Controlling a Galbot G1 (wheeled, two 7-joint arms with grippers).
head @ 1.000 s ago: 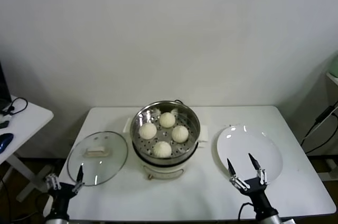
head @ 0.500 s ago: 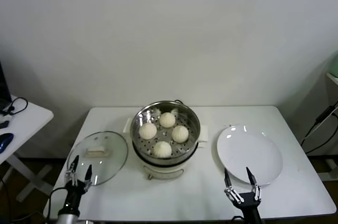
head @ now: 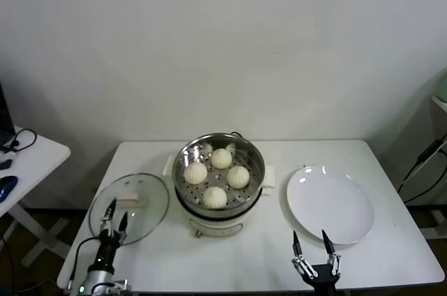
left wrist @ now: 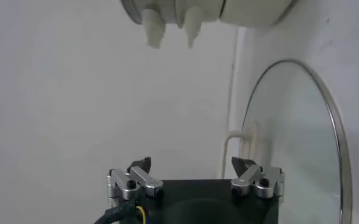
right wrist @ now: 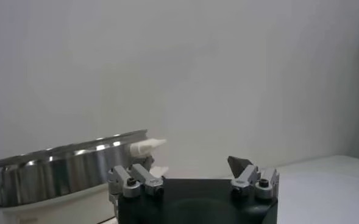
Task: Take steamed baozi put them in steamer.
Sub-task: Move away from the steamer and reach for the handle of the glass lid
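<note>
Several cream-white baozi (head: 221,158) lie inside the steel steamer (head: 218,135) at the middle of the table; its wall also shows in the right wrist view as the steamer (right wrist: 69,161). My left gripper (head: 114,216) hangs open over the near edge of the glass lid (head: 140,202), holding nothing. In its own view the left gripper (left wrist: 194,163) has mostly the wall between its fingers. My right gripper (head: 309,240) stands open and empty near the table's front edge, just in front of the white plate (head: 330,202). The right gripper (right wrist: 191,161) faces the back wall.
The glass lid (left wrist: 289,140) lies flat to the left of the steamer. The plate on the right is bare. The white table (head: 251,254) ends close behind both grippers. A side table (head: 28,156) with a cable stands at far left.
The left gripper has come in from beyond the table's left front corner to the lid's near edge. The right gripper has drawn back off the plate toward the front edge. Both stayed open.
</note>
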